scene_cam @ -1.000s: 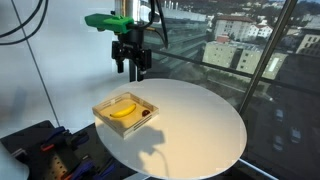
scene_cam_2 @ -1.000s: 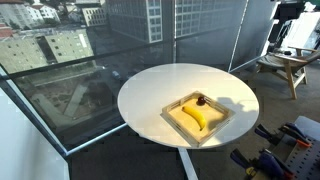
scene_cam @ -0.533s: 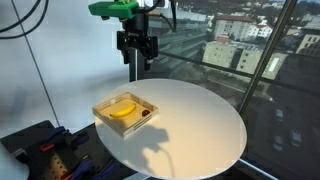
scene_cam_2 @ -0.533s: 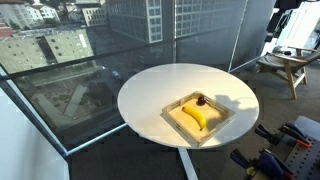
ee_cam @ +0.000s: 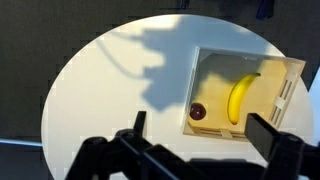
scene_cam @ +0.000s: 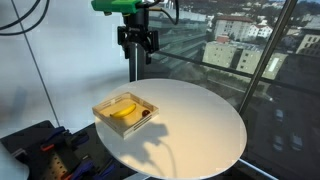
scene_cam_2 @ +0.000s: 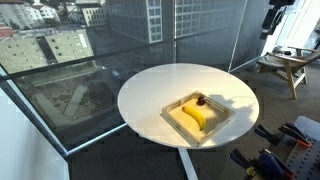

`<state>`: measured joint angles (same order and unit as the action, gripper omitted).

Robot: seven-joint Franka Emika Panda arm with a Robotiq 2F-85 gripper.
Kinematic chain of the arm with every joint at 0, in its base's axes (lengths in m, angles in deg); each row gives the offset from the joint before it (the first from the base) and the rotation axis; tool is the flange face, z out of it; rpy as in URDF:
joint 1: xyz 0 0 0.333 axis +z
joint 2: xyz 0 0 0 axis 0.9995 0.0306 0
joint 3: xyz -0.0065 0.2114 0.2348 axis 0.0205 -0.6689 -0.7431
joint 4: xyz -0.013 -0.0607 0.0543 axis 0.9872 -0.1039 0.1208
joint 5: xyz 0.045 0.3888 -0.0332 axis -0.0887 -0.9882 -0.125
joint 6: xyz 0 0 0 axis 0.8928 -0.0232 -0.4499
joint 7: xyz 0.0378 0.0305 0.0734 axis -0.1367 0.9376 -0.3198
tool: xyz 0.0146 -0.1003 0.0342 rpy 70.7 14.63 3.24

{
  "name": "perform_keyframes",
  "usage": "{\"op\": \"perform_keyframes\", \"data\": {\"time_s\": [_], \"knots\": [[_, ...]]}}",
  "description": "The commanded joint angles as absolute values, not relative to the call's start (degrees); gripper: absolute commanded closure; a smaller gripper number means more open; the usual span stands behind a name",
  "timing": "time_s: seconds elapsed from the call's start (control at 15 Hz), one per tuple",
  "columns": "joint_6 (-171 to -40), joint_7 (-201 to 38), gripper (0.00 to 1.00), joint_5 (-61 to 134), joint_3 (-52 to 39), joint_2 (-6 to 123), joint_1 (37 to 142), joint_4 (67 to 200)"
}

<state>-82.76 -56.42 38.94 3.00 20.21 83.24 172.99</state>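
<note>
A shallow wooden tray [scene_cam: 104, 109] [scene_cam_2: 176, 124] [ee_cam: 290, 72] sits on the round white table [scene_cam: 190, 125] [scene_cam_2: 160, 85] [ee_cam: 100, 90]. A yellow banana [scene_cam: 124, 112] [scene_cam_2: 195, 116] [ee_cam: 240, 97] lies in it, with a small dark round fruit [scene_cam: 146, 113] [scene_cam_2: 201, 100] [ee_cam: 197, 112] in one corner. My gripper [scene_cam: 137, 52] [ee_cam: 200, 135] hangs high above the table's far edge, open and empty, well clear of the tray. In the wrist view its dark fingers [ee_cam: 265, 133] frame the tray's near corner from above. In an exterior view only a bit of the gripper [scene_cam_2: 270, 20] shows at the top edge.
Glass walls with a city view surround the table. A wooden armchair [scene_cam_2: 290, 65] stands behind it in an exterior view. Dark equipment with red and blue parts [scene_cam: 45, 155] [scene_cam_2: 285, 150] is clamped to a stand near the table.
The gripper has risen higher above the table and stayed open. The tray, banana and dark fruit have not moved.
</note>
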Motion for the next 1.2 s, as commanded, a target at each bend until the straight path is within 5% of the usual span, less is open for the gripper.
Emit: {"op": "perform_keyframes", "data": {"time_s": [0.0, 1.13], "knots": [[-81.37, -53.81, 0.00, 37.11, 2.79, 22.85, 83.93, 169.82], [-82.85, -53.59, 0.00, 32.99, -0.70, 32.79, 85.26, 162.28]]}}
